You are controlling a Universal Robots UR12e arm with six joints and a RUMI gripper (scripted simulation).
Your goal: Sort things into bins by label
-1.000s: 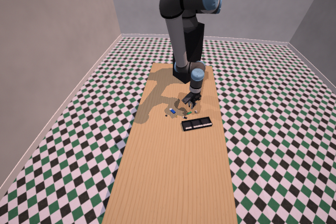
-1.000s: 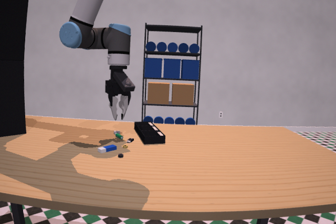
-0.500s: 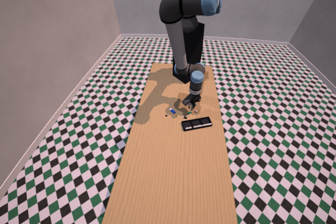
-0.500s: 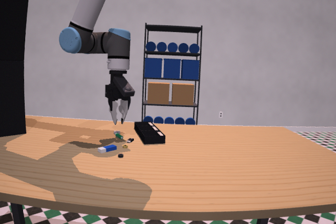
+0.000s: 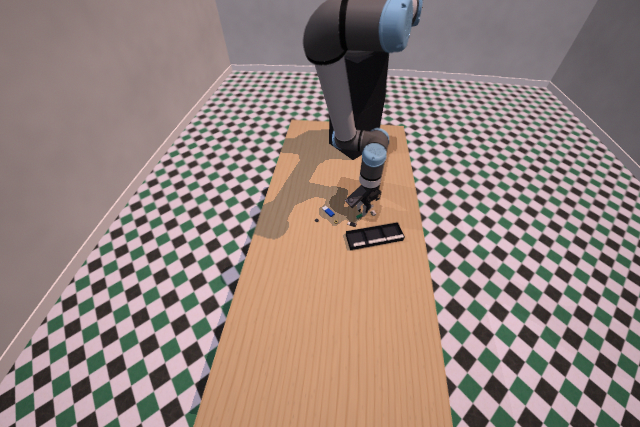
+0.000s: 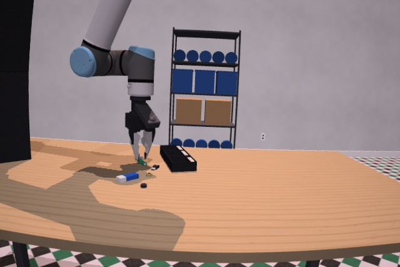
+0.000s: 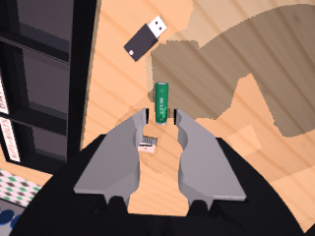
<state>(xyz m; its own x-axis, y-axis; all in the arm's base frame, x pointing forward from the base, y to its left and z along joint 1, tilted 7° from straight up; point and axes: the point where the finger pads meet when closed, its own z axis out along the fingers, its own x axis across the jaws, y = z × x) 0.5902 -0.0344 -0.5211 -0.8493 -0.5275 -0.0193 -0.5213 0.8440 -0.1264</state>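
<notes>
green battery [image 7: 161, 102], black bins [image 6: 177, 157], checkered floor [image 5: 516, 257]

Grey arm [image 5: 341, 96], blue joint caps

bright even light, hard shadows, sharp.

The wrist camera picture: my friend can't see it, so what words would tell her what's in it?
Two grey gripper fingers point down at a wooden table, slightly apart, with one end of a green battery lying between their tips. A black USB stick lies farther off, and a black bin with compartments runs along the left edge.
</notes>
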